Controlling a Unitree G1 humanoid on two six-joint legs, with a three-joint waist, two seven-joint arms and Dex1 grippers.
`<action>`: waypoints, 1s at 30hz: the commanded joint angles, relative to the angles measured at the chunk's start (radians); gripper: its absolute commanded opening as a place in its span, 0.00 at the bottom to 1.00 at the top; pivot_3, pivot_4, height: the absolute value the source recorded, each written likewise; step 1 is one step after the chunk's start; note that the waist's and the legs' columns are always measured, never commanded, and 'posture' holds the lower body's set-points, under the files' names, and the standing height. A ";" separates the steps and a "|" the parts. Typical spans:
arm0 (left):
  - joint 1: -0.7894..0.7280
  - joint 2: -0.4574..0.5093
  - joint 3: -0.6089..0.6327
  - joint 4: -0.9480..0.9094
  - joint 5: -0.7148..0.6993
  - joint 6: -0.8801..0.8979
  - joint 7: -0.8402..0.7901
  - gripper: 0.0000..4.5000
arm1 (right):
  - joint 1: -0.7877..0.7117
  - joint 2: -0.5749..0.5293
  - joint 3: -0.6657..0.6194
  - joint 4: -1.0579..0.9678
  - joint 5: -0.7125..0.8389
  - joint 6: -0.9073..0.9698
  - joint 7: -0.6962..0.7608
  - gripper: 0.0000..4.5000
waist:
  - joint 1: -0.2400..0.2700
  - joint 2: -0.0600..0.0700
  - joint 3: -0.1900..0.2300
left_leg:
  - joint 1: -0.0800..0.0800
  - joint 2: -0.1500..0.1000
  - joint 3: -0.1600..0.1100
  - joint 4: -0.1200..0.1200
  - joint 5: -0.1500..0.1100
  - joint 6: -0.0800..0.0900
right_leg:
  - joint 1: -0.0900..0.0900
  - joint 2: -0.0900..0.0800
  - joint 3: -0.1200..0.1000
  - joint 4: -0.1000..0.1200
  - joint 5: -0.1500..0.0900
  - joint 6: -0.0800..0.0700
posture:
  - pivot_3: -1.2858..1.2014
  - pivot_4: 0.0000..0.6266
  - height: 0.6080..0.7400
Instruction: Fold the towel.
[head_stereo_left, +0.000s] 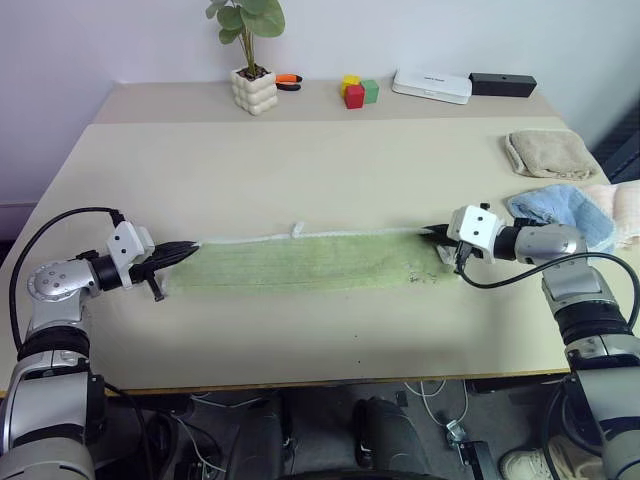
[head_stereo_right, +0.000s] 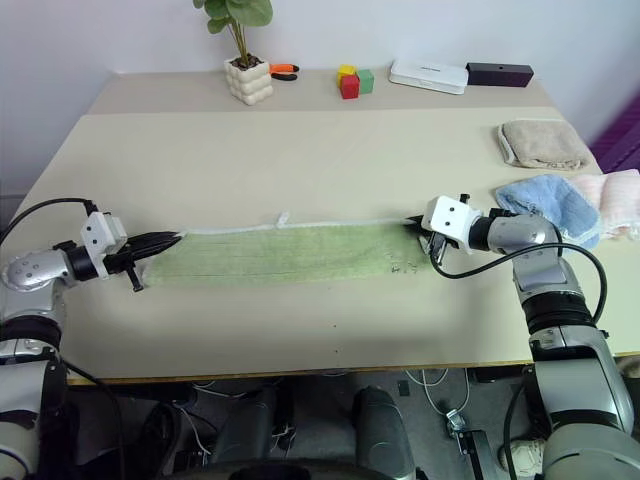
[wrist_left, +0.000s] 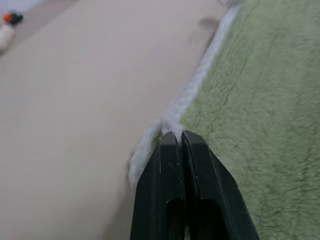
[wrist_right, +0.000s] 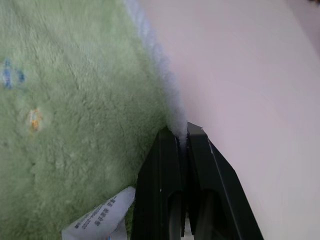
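Observation:
The light green towel (head_stereo_left: 305, 262) lies stretched in a long narrow strip across the table's front half, its pale whitish trim (head_stereo_left: 260, 238) along the far edge. My left gripper (head_stereo_left: 190, 246) is shut on the towel's far left corner, the trim pinched between its fingers (wrist_left: 169, 150). At the opposite end my right gripper (head_stereo_left: 432, 233) is shut on the far right corner, white trim caught in its fingers (wrist_right: 172, 145). A white label (wrist_right: 102, 212) and a small embroidered mark (wrist_right: 34, 119) sit near that corner.
A beige folded towel (head_stereo_left: 548, 152), a light blue towel (head_stereo_left: 562, 208) and a pink cloth (head_stereo_left: 622, 208) lie at the table's right. Along the back stand a potted plant (head_stereo_left: 253, 85), coloured blocks (head_stereo_left: 358, 91), a white box (head_stereo_left: 431, 86) and a black box (head_stereo_left: 503, 84).

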 joint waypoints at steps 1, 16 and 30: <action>-0.025 0.007 0.000 -0.006 -0.001 0.087 0.008 0.22 | -0.004 -0.004 -0.018 -0.011 0.033 0.057 0.023 0.20 | -0.001 0.000 0.000 | 0.000 0.000 0.000 0.000 0.000 0.000 | 0.000 0.000 0.000 0.000 0.000 0.000 | 0.52 0.24 0.96; -0.018 0.054 0.108 -0.180 -0.144 0.280 0.020 0.89 | 0.144 0.004 -0.225 -0.453 0.247 0.412 -0.180 1.00 | -0.001 0.000 0.000 | 0.000 0.000 -0.001 0.000 0.000 0.000 | 0.000 0.000 0.000 0.000 0.000 0.000 | 0.52 0.24 0.96; 0.236 -0.305 0.058 -1.049 -0.348 0.868 0.525 0.00 | 0.355 0.549 -0.067 -0.929 0.300 0.885 -0.746 0.01 | 0.003 -0.002 -0.002 | 0.000 -0.001 -0.004 0.001 0.000 0.000 | 0.003 0.000 0.000 0.000 0.000 0.000 | 0.52 0.24 0.96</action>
